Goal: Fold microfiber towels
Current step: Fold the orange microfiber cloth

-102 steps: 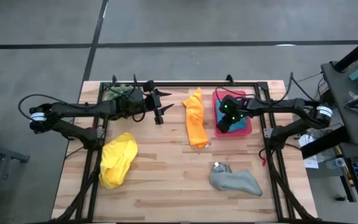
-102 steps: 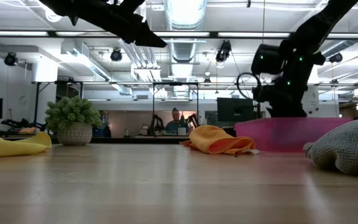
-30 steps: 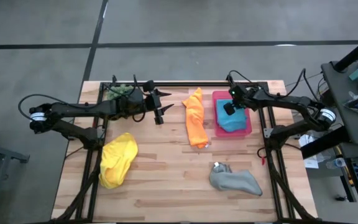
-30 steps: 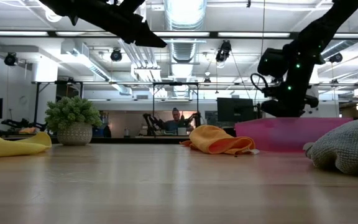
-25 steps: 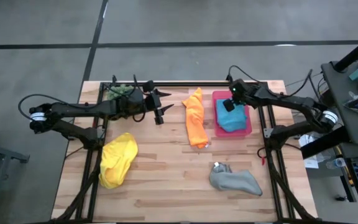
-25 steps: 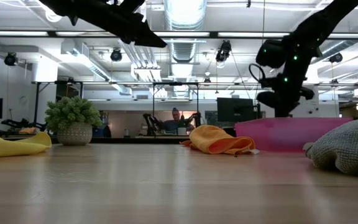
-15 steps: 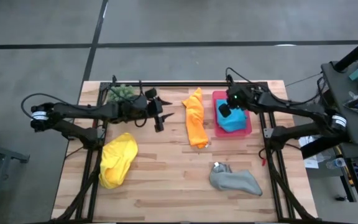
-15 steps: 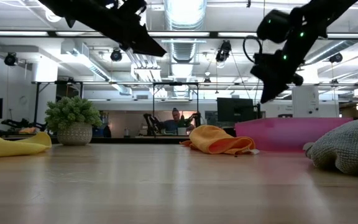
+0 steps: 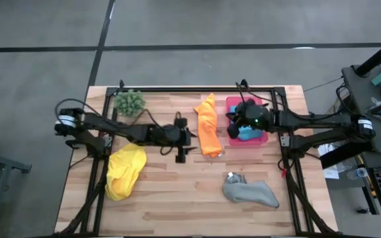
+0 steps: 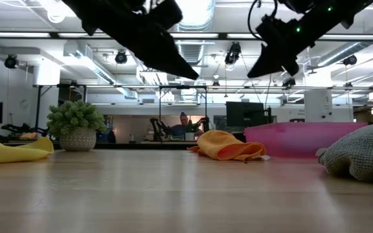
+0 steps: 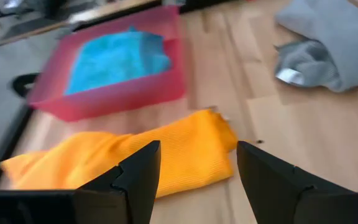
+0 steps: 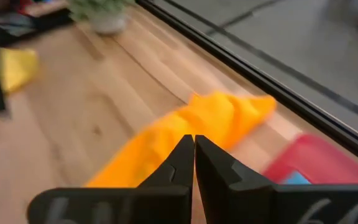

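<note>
While the orange towel (image 9: 208, 125) lies stretched out on the wooden surface (image 9: 177, 192), just beside the pink tray (image 9: 231, 137), the left tool (image 9: 182, 142) is held above the surface close to it, with its fingers spread wide and nothing between them. The right tool (image 9: 234, 123) is held above the tray's edge nearest the orange towel, its fingers pressed together and empty. The blue towel (image 9: 249, 132) is seen lying inside the tray. The yellow towel (image 9: 125, 170) and the grey towel (image 9: 251, 192) are left crumpled on the surface, well apart from each other.

A risk is judged here: both tools are near the same orange towel, so they could knock together if both are lowered at once. The cloth could also be dragged against the tray if only one layer is pinched.

From above, all four towels and both arms are shown. The left wrist view shows the label on the grey towel. The low view shows that both tools are well clear of the surface.
</note>
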